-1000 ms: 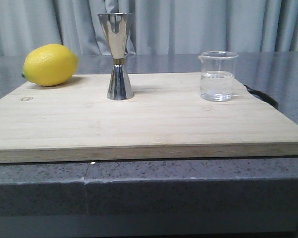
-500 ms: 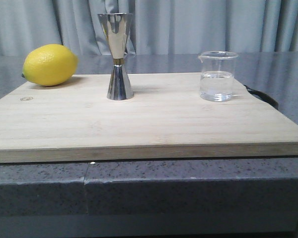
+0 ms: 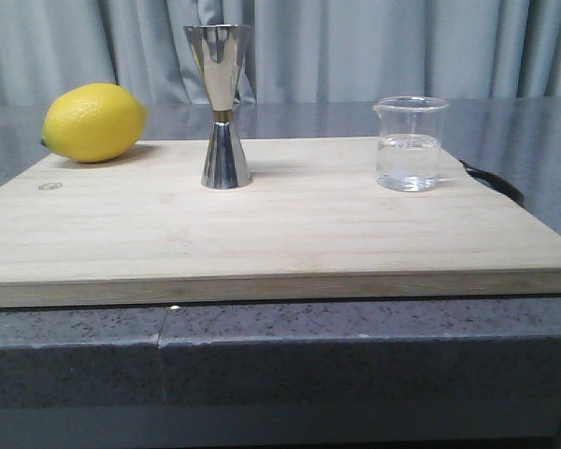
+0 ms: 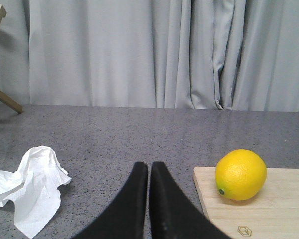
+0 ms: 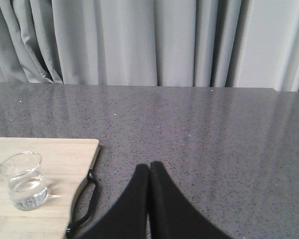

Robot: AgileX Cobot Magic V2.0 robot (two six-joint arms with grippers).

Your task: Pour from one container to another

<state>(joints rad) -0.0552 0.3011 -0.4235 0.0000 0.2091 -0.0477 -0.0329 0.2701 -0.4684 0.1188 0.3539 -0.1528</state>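
The left gripper has its two black fingers pressed together, nothing between them, hanging over bare grey counter. Out from its tips, a lemon sits at about two o'clock on the corner of a wooden board, and a crumpled white tissue lies on the counter at about nine o'clock, well apart from the board.

The right gripper is likewise closed tight, fingers touching along their length and holding nothing, over the counter beside the board's edge. From its tips, the glass beaker stands at about nine o'clock on the board, near the board's black handle.

In the front view neither arm shows. The board lies flat on the counter. Taking the board's middle as the clock centre, the steel jigger stands upright at about eleven o'clock, the beaker stands upright at about two o'clock, roughly half full of clear liquid, and the lemon rests at about ten o'clock at the far left corner. Jigger and beaker are well apart, and nothing touches either. Grey curtains hang behind.
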